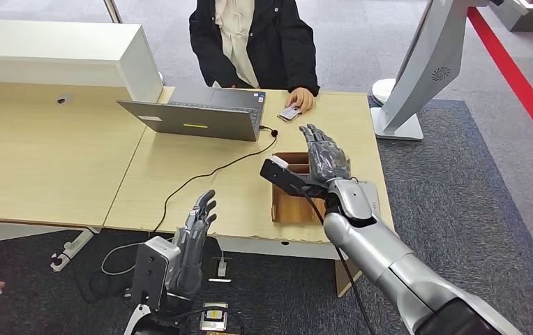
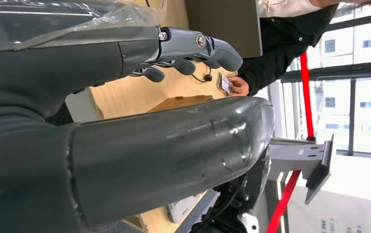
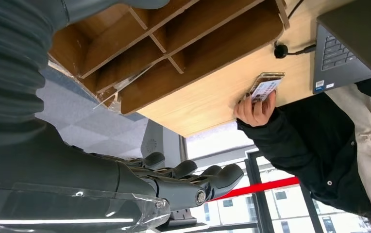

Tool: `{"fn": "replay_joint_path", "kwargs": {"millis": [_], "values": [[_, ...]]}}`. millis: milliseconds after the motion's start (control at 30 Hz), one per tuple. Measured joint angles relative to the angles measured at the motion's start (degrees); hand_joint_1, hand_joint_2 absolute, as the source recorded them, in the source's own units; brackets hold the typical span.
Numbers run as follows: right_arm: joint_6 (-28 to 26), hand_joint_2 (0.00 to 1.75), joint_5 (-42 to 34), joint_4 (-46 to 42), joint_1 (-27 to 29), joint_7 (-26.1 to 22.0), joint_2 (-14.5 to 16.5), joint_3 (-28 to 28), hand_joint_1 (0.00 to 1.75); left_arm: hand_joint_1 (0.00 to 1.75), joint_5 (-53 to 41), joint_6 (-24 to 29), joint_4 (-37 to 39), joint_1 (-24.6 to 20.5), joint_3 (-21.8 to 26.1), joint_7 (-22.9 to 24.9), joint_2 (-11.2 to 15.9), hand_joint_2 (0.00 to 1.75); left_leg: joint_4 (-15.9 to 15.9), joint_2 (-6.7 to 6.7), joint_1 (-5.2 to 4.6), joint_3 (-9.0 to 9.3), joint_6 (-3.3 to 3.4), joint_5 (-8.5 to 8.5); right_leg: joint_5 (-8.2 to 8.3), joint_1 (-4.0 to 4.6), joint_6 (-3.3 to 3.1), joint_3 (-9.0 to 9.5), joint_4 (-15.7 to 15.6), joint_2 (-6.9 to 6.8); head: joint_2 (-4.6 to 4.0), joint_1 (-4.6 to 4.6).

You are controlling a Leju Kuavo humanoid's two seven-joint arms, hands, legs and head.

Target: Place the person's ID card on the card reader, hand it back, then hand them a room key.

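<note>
Across the far edge of the wooden surface (image 1: 201,174), a person (image 1: 253,42) in a dark jacket holds the ID card (image 1: 290,112) in their fingers just beside the right corner of an open grey laptop (image 1: 201,112). From the right wrist view, the person's fingers cover part of the ID card (image 3: 263,88).

Nearer the robot, the right hand (image 1: 326,155) is raised above a brown divided wooden box (image 1: 293,199) that stands near the surface's right front edge. Its fingers are stretched out and slightly apart, holding nothing, pointing toward the person; it is apart from the card. The right wrist view shows the same fingers (image 3: 193,174) extended and bare, with the box's compartments (image 3: 174,48) beyond.

Lower down, the left hand (image 1: 195,234) hovers at the front edge of the surface, fingers straight and close together, gripping nothing. A black cable (image 1: 208,174) runs from the laptop's side across the surface and over the front edge.
</note>
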Motion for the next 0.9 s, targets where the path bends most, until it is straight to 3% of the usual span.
{"fn": "replay_joint_path", "kwargs": {"millis": [500,900], "values": [[0.59,1.75,3.37,1.23,0.46,3.21,-0.93,1.12,0.0,0.0,0.07,-1.66,-0.12,-0.18,0.02,-0.18,0.0,0.0,0.0,0.0,0.0,0.01,0.0,0.0,0.0,0.0,0.0,-0.01,0.0,0.0,0.0,-0.01],[-6.57,1.75,7.38,2.61,0.74,7.07,-3.26,0.32,0.0,0.0,-0.63,-0.07,-0.12,0.44,0.09,-1.24,-0.96,0.0,0.0,0.0,-0.01,0.01,0.0,0.0,0.0,-0.02,0.0,-0.01,0.0,0.0,0.0,0.0]]}}
